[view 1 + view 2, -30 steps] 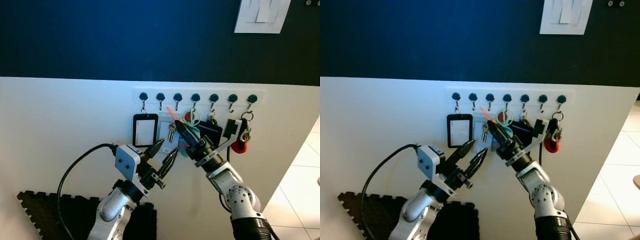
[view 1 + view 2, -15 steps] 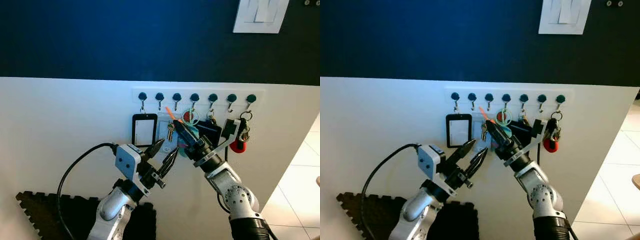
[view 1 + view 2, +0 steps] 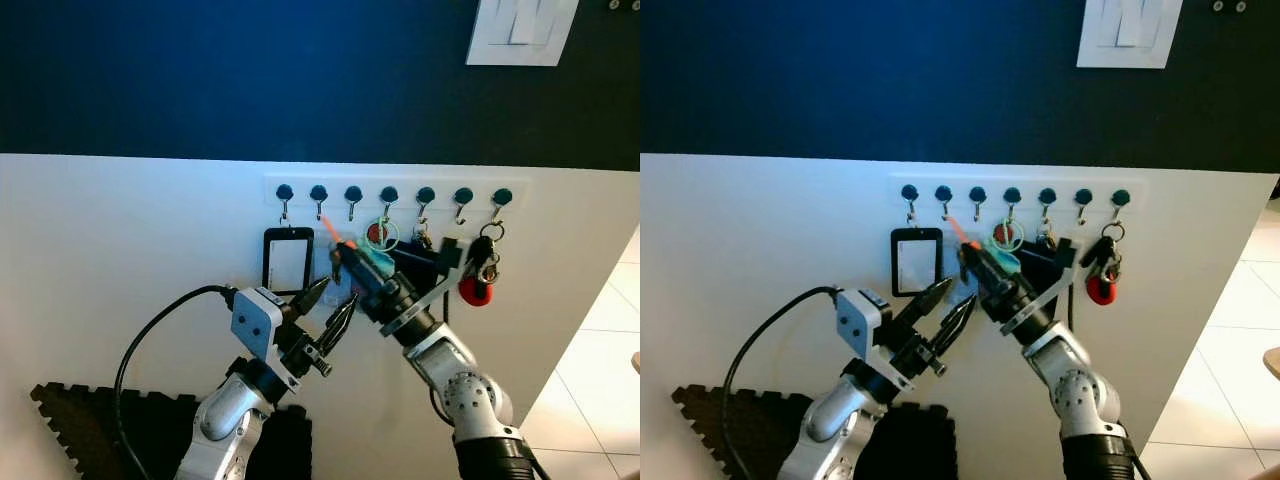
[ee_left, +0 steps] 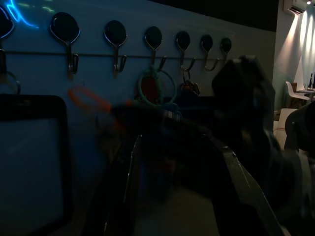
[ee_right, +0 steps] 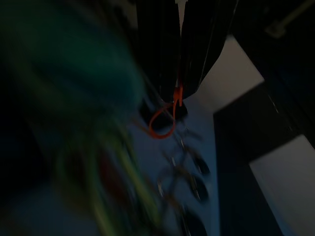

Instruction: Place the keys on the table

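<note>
A white key rack (image 3: pixel 400 184) with a row of dark hooks is fixed to the wall. My right gripper (image 3: pixel 343 249) reaches up to it and is shut on the thin orange loop (image 3: pixel 327 229) of a key set; the right wrist view shows that loop (image 5: pixel 164 123) pinched at the black fingertips (image 5: pixel 179 54). The keys themselves are hanging just below the fingertips. My left gripper (image 3: pixel 337 293) hovers open just below and left, holding nothing.
Also on the rack hang a black badge holder (image 3: pixel 288 261), a green ring (image 3: pixel 385 235), dark fobs and a red fob (image 3: pixel 474 290). A white switch plate (image 3: pixel 525 30) sits on the dark blue wall above. Black foam mat (image 3: pixel 90 420) lies on the floor.
My right gripper has moved left along the rack, carrying the orange loop with it. The left gripper has stayed in place.
</note>
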Robot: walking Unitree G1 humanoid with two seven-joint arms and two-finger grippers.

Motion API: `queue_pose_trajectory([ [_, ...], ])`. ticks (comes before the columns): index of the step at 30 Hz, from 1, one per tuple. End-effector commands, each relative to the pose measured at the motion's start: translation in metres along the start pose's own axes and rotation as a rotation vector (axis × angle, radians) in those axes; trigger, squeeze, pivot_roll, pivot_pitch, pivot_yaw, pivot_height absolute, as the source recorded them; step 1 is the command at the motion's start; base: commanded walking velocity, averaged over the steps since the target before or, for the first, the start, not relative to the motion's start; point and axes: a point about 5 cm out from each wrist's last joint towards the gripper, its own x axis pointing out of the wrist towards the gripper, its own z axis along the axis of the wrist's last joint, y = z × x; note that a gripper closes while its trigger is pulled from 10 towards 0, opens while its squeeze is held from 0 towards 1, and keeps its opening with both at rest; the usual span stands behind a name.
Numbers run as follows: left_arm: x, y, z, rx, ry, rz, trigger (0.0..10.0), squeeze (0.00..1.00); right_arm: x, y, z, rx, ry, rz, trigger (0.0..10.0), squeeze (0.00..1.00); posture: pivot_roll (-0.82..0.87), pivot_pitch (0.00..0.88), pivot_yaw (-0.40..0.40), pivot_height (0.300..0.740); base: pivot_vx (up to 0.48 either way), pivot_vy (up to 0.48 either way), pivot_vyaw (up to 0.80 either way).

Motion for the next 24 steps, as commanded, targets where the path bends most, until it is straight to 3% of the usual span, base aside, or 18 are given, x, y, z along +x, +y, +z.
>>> queue_pose_trajectory([
  [1, 0.000, -0.002, 0.000, 0.017, 0.015, -0.021, 10.0, 0.00, -0.001, 0.000, -0.007, 0.003, 0.035, -0.004, 10.0, 0.00, 0.01, 0.035, -0.015, 0.740, 0.000, 0.000, 0.00],
  [7, 0.001, -0.003, 0.000, 0.020, 0.015, -0.026, 10.0, 0.00, -0.009, -0.004, -0.018, 0.009, 0.068, -0.029, 10.0, 0.00, 0.02, 0.034, -0.012, 0.740, 0.000, 0.000, 0.00],
  [15, 0.001, -0.002, 0.001, 0.021, 0.010, -0.025, 10.0, 0.00, -0.013, 0.015, 0.005, 0.017, -0.065, 0.092, 10.0, 0.00, 0.01, 0.036, -0.010, 0.740, 0.000, 0.000, 0.00],
  [24, 0.002, -0.002, 0.000, 0.020, 0.010, -0.028, 10.0, 0.00, -0.016, 0.029, 0.018, 0.001, -0.111, 0.206, 10.0, 0.00, 0.01, 0.036, -0.007, 0.740, 0.000, 0.000, 0.00],
])
